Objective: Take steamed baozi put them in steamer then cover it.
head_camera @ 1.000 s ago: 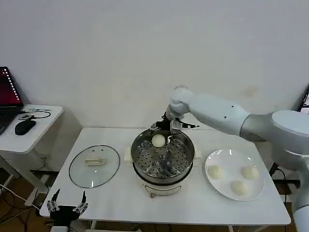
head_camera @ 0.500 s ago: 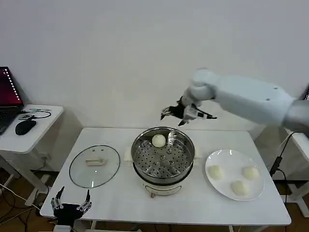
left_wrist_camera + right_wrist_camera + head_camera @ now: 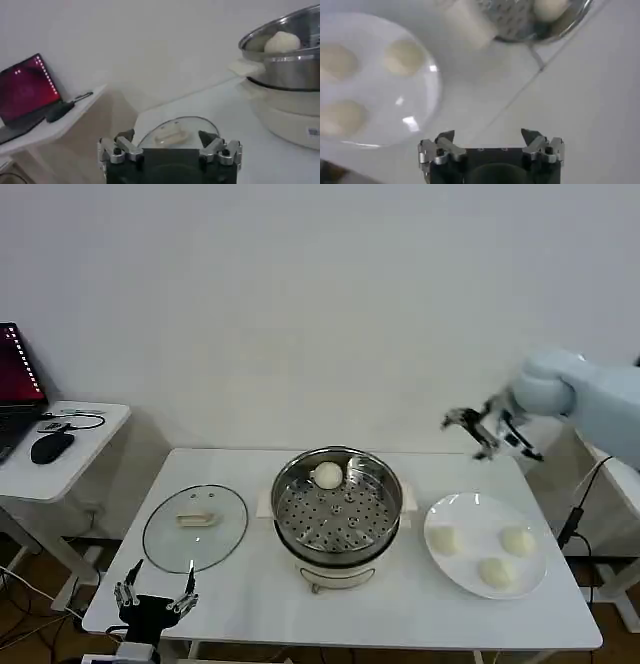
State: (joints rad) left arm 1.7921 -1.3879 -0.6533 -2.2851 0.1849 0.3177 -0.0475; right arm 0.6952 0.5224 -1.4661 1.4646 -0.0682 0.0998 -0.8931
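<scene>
The right pincer (image 3: 492, 427) hangs in the air over the bench's far right corner, above and behind the plate (image 3: 455, 511), its fingers spread wide with nothing between them. In the right wrist view its two fingertips (image 3: 445, 142) stand well apart over the bare bench (image 3: 580, 100), with the plate off to one side.

Three baozi (image 3: 446, 539) lie on the plate, apart from one another: one near the steamer side, one toward the right rim (image 3: 517, 540), one at the front (image 3: 493, 573). A fourth bun (image 3: 328, 475) sits on the perforated tray at the back of the steamer (image 3: 338, 509), which stands mid-bench.

The step in hand looks like fetching the next bun. It would go best by coming down straight over one bun, centred so both fingers pass either side of it and clear of its neighbours, then closing gently, since soft dough will likely dent or slip under a hard squeeze. The bun nearest the steamer seems the easiest pick. It should be set on open tray, not onto the bun already there.

The cover (image 3: 195, 526) lies flat on the bench left of the steamer, handle up. The left pincer (image 3: 155, 601) waits, open and empty, at the bench's front left edge, just before the cover.
</scene>
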